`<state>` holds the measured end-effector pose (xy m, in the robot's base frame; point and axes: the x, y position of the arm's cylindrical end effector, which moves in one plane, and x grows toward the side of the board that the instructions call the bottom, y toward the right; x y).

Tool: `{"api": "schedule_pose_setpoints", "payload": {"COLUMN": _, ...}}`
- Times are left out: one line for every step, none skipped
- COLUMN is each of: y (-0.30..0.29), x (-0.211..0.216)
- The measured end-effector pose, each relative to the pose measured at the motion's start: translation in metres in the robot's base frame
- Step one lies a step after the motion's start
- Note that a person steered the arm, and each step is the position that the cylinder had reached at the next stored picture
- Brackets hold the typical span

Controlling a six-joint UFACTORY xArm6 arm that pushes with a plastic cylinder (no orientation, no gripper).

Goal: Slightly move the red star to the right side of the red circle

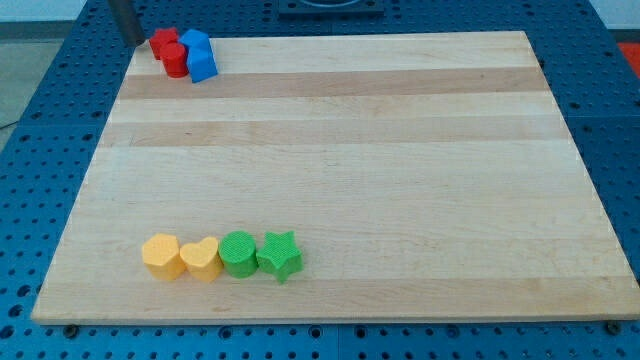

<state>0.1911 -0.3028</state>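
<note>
the counter (340,150) is a pale wooden board lying on a blue perforated surface (610,90), and it fills most of the view.

the dark rod comes down at the far left corner of the counter, just off the top edge. my tip (131,41) sits right at that corner, a little to the view's left of the red blocks and apart from them by a narrow gap. there is no hand on this arm, only the rod, so there is nothing to show as apart, together or clamped.

the red star (163,42) lies close to the top edge near the left corner. the red circle (175,60) is directly below and slightly right of it, touching it. just right of the star is a blue block (195,42), shape unclear, and below that a second blue block (202,64), which touches the right side of the red circle. the four form one tight cluster.

near the bottom edge, toward the left corner, four blocks stand in a touching row: from the view's left, a yellow block (160,255) with flat sides, a yellow heart (201,259), a green circle (238,253) and a green star (280,255). this row is well apart from the cluster.
</note>
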Motion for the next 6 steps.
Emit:
{"api": "schedule_pose_setpoints", "payload": {"y": 0.064, "x": 0.0}}
{"api": "schedule_pose_setpoints", "payload": {"y": 0.143, "x": 0.007}}
{"api": "schedule_pose_setpoints", "payload": {"y": 0.21, "x": 0.029}}
{"api": "schedule_pose_setpoints", "payload": {"y": 0.211, "x": 0.02}}
{"api": "schedule_pose_setpoints", "payload": {"y": 0.182, "x": 0.0}}
{"api": "schedule_pose_setpoints", "payload": {"y": 0.134, "x": 0.004}}
